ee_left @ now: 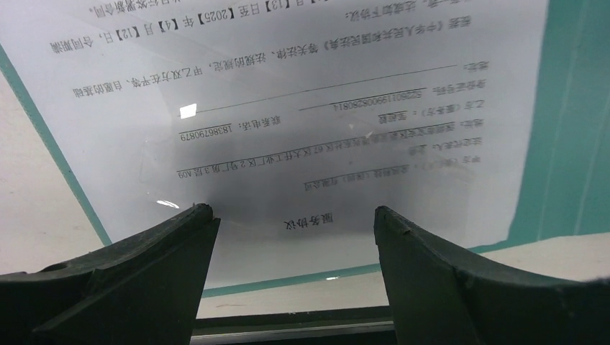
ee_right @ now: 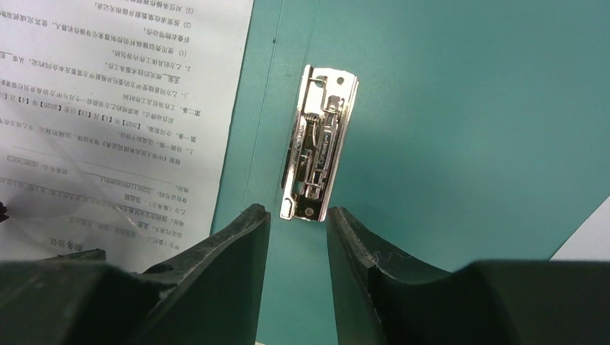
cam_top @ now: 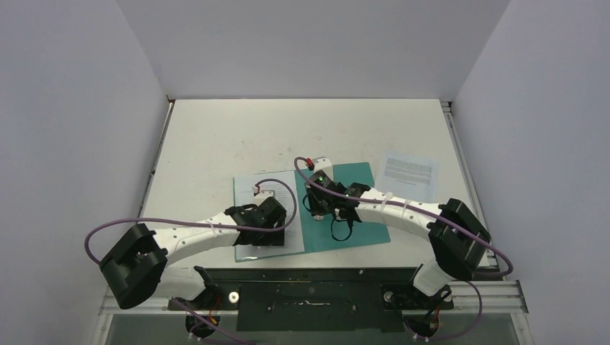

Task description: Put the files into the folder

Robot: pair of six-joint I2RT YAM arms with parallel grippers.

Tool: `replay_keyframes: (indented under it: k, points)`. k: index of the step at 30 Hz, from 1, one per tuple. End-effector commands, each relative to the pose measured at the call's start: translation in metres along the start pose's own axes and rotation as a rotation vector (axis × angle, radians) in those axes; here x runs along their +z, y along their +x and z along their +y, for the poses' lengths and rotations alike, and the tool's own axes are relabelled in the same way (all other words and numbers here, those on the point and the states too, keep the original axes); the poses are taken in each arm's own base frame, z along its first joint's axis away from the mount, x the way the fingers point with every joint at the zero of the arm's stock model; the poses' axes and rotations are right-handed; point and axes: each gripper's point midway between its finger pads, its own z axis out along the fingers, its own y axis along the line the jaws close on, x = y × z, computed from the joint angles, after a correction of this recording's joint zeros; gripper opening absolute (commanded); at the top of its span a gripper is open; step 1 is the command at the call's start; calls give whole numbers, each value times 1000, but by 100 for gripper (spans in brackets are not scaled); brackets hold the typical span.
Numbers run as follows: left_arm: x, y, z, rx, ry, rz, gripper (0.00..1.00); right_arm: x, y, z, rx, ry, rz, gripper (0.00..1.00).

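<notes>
The folder point(cam_top: 360, 176) is lying open on the worktop point(cam_top: 237, 136), with a printed sheet point(ee_left: 288, 86) resting on its left half and a loose sheet point(cam_top: 408, 175) waiting well apart on the right. The left gripper point(ee_left: 293, 212) is hovering released over the printed sheet. The right gripper point(ee_right: 296, 210) is hanging narrowly parted, grasping nothing, just short of the metal clip point(ee_right: 319, 140). My read: it should be working the clip lever squarely while the left is pinning the paper flat.

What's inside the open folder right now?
In the folder: a printed sheet on its left half and a metal clip by the spine. Anything beneath the sheet is hidden.
</notes>
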Motion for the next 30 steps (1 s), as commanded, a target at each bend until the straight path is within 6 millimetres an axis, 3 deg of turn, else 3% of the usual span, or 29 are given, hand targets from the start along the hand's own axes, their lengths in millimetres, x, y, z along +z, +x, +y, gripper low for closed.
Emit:
replay_keyframes:
  k: [1, 11, 30]
  points:
    - [13, -1, -5, 6, -6, -8, 78, 0, -15, 15, 17, -31, -40, 34]
    - [29, 17, 2, 5, -36, 41, 75, 14, 2, 20, 9, -32, -2, 24]
    - [33, 28, 5, -9, -18, 57, 72, 32, 28, 13, -10, 29, 45, 15]
